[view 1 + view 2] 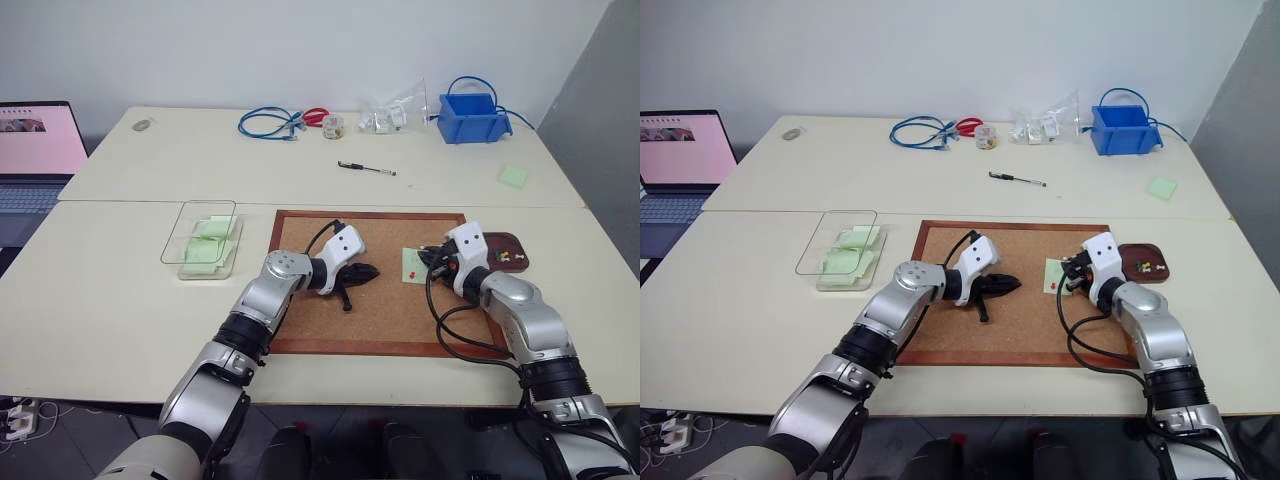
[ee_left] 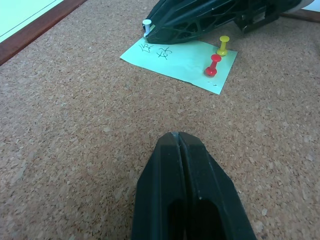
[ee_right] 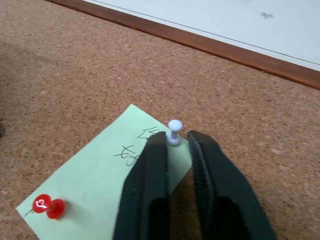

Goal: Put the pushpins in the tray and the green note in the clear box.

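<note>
I see the right end effector (image 3: 177, 140) closing on the white pushpin (image 3: 174, 131) at one corner of the green note (image 3: 100, 185), which lies on the cork board (image 1: 390, 310). A red pushpin (image 2: 213, 65) and a yellow pushpin (image 2: 224, 45) stand in the note's other end. The left end effector (image 2: 178, 137) (fingers pressed together, nothing between them) hovers over bare cork. The tray (image 1: 510, 245) sits just beside the board; the clear box (image 1: 200, 240) lies on the bench (image 1: 120, 300).

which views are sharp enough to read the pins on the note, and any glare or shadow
Left wrist view: note sharp, red pin, yellow pin and white pin crisp; own left hand slightly soft. Right wrist view: white pin clear at the right hand; the red pin's head glints. Left eye view: even light, soft shadows on the corkboard, pins too small to read.
</note>
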Available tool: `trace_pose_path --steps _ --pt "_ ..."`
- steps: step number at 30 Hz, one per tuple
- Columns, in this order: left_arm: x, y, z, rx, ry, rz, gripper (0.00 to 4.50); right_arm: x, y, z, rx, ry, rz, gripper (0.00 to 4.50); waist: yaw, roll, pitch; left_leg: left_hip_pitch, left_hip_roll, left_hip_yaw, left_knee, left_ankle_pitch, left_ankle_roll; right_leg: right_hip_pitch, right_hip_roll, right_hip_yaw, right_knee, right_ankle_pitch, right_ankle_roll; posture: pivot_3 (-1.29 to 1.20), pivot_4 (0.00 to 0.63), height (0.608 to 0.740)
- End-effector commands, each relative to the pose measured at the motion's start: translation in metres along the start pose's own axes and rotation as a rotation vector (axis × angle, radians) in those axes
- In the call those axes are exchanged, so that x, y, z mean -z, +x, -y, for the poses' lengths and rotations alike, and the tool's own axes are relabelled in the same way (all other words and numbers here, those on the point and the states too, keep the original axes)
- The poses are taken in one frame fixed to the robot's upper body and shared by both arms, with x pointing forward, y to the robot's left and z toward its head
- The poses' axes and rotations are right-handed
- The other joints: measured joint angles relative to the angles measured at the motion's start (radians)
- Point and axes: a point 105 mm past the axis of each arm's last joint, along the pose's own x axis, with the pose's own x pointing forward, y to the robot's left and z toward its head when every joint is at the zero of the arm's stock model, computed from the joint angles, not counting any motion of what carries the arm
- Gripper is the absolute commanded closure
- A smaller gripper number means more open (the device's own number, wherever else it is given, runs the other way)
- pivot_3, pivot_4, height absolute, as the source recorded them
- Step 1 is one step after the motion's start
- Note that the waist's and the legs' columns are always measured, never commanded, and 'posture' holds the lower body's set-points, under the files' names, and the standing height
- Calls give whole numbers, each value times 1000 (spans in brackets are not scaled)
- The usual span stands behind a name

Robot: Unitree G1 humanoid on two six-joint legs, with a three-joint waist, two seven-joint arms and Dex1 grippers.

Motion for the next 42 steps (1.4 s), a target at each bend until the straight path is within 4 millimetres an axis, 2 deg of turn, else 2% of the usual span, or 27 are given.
trace_pose_path --steps 1,9,18,29,31,36,42 --pt "30 1 8 18 -48 -99 4500 -20 4 2 3 -36 67 4461 -3 0 0 0 0 0 0 0 0 0 0 0 0 0 0 0 150 740" --pt "34 -1 10 17 -49 -113 4500 -19 2 7 28 -31 67 4461 -7 0 0 2 0 1 1 0 0 0 0 1 3 0 0 0 150 740" --pt "39 -2 12 23 -45 -138 4500 -56 -19 12 68 69 213 4461 -4 0 0 0 1 0 1 0 0 -2 0 1 5 0 0 0 150 740" --pt "40 -3 11 12 -49 -139 4500 -61 -27 7 85 58 210 4461 -7 1 -2 2 0 1 0 0 0 -1 0 1 4 0 0 0 150 740" --pt "41 -2 12 15 -49 -140 4500 -58 -32 15 132 30 192 4461 -7 1 -2 2 1 1 0 0 0 -1 0 1 4 0 0 0 150 740" --pt "44 -1 16 31 -50 -147 4500 -37 -62 62 414 -3 101 4461 -4 2 -2 1 0 1 0 0 0 -1 0 1 4 0 0 0 150 740" --pt "43 -1 17 38 -49 -148 4500 -19 -75 81 534 50 58 4461 -7 6 -5 2 0 1 0 0 0 -1 0 2 4 0 0 0 150 740"
